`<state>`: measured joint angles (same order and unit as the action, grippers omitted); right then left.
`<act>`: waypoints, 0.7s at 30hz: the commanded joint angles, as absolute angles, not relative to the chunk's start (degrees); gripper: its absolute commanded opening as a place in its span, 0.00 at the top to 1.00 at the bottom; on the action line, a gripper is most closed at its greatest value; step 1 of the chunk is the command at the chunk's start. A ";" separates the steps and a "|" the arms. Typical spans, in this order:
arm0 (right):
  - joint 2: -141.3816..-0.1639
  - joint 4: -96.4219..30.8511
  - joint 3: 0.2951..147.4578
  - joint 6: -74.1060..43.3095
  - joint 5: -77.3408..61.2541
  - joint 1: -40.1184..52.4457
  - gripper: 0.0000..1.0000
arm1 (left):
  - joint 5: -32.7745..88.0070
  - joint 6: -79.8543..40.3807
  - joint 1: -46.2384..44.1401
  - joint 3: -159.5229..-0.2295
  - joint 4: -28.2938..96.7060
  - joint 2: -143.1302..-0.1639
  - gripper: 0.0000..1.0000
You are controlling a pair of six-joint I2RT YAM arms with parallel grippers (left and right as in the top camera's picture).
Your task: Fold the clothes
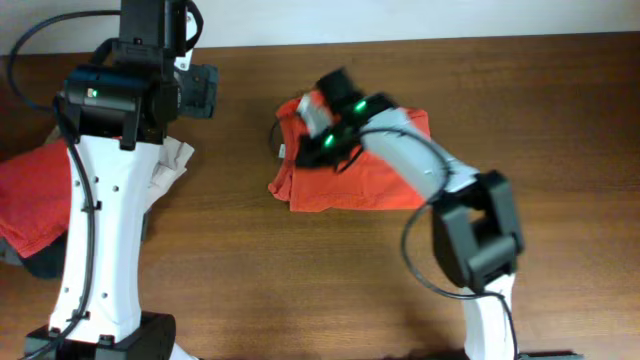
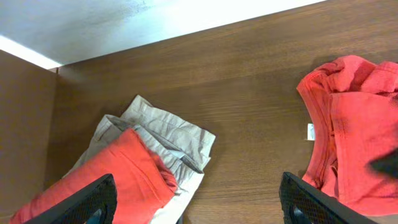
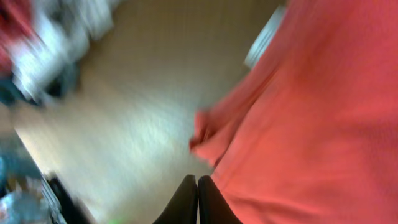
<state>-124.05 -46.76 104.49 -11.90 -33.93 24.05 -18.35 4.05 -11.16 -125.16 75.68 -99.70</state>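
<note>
A crumpled red T-shirt (image 1: pixel 350 185) lies mid-table, its white label (image 2: pixel 310 130) at the collar edge. My right gripper (image 1: pixel 312 122) hovers over the shirt's upper left part. In the blurred right wrist view its fingers (image 3: pixel 198 199) are pressed together at the edge of the red shirt (image 3: pixel 311 124), and no cloth shows between them. My left gripper (image 1: pixel 200 90) hangs open above bare table left of the shirt. Its wide-apart fingers (image 2: pixel 93 199) frame the wood, with the red shirt (image 2: pixel 360 124) off to the right.
A second red garment (image 1: pixel 35 195) lies at the table's left edge on a beige cloth (image 1: pixel 175 160); both appear in the left wrist view, red (image 2: pixel 112 174) over beige (image 2: pixel 161 130). The left arm's white column (image 1: pixel 100 230) stands beside them. Bare wood (image 1: pixel 560 120) lies right of the shirt.
</note>
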 commanded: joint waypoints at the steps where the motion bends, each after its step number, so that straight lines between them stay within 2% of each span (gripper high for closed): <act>1: -121.36 -46.35 106.32 -14.33 -31.77 20.10 0.92 | -14.57 4.75 -10.44 -125.67 75.61 -99.50 0.17; 6: -124.77 -45.12 106.30 -14.48 -24.88 18.46 0.92 | -11.51 4.73 -10.41 -125.64 75.77 -101.08 0.17; 14: -132.11 -39.57 106.30 -19.00 -24.97 19.70 0.91 | -11.09 4.25 -10.44 -125.62 77.32 -104.84 0.17; 21: -136.18 -27.97 106.30 -22.20 -24.77 20.27 0.89 | -10.04 3.66 -10.33 -125.62 77.69 -106.28 0.17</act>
<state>-134.96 -31.11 106.13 -20.53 -25.45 19.92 -11.20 3.99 -10.63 -125.16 77.41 -105.95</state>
